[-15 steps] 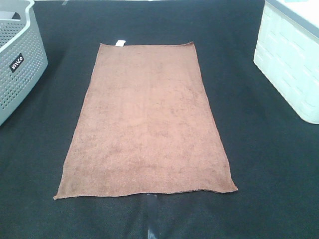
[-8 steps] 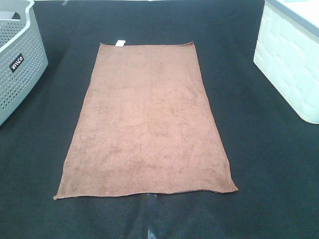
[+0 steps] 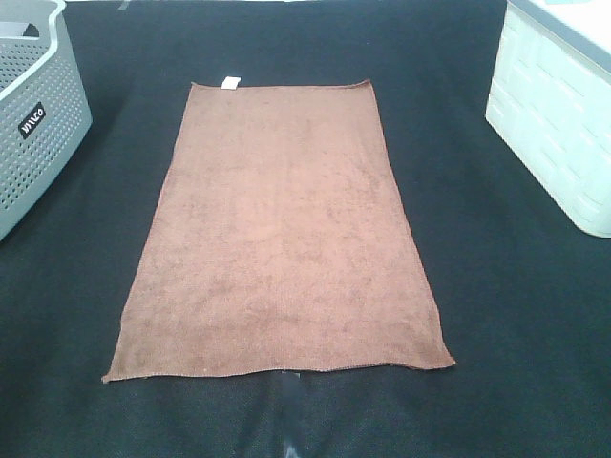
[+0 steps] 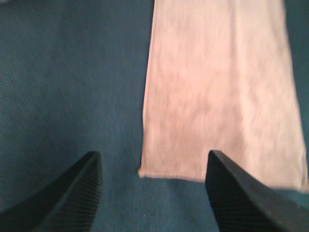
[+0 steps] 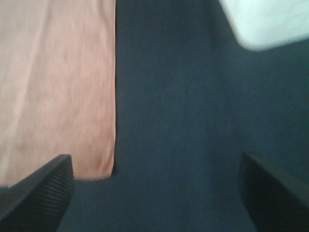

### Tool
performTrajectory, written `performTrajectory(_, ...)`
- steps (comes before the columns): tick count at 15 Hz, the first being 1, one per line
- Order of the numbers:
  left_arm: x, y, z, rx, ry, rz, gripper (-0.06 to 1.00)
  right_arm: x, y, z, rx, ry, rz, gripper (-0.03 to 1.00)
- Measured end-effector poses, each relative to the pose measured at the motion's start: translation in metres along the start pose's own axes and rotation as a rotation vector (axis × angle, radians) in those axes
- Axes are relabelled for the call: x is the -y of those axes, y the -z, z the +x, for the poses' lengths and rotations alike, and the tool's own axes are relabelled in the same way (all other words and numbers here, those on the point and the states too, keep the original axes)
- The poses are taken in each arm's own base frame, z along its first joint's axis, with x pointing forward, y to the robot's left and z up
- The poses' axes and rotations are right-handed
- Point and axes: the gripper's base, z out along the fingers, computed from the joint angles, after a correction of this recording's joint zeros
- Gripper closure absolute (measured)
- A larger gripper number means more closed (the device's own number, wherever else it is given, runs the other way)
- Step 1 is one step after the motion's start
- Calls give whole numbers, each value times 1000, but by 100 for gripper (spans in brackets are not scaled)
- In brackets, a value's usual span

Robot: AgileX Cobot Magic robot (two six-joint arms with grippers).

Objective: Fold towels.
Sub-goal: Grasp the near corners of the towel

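High view: the towel point(image 3: 282, 229) lies flat and unfolded on the table point(image 3: 496, 315). Left wrist: my left gripper point(image 4: 153, 162) is apart, a near corner framed between its jaws. Right wrist: my right gripper point(image 5: 155, 163) gapes, its corner beside one jaw. Closing so, I might miss the hem and fold crooked.

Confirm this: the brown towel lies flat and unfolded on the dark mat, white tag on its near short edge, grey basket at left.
One slip. The exterior high view shows the white tag on the far short edge of the brown towel, not the near one. Otherwise right: it lies flat and unfolded on the dark mat, grey basket at left.
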Motion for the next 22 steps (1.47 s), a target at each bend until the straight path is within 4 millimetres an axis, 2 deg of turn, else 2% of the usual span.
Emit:
performTrajectory(3,-8,-50,2,-219,-6,23,34,-1,-49,-6,-240,-9,-79,11)
performTrajectory(5,-6,-82,-5,-323,23,106,34,-4,-87,-5,-389,-27,-189,11)
performTrajectory(8,-8,-112,-12,-390,41,144,33,-7,-120,-1,-470,-60,-306,11)
performTrajectory(10,-15,-126,-9,-424,56,124,28,-7,-138,1,-497,-95,-345,11)
performTrajectory(11,-15,-126,-9,-424,56,124,28,-7,-138,1,-497,-95,-345,11)
performTrajectory(14,-21,-132,-7,-415,33,72,25,-6,-166,-10,-496,-114,-386,12)
performTrajectory(18,-11,-146,6,-427,-8,19,25,-3,-191,-18,-531,-141,-382,14)
performTrajectory(20,-8,-156,9,-441,-10,11,25,0,-201,-15,-562,-150,-379,14)
performTrajectory(22,7,-172,7,-476,-27,69,25,3,-212,-10,-600,-163,-377,16)
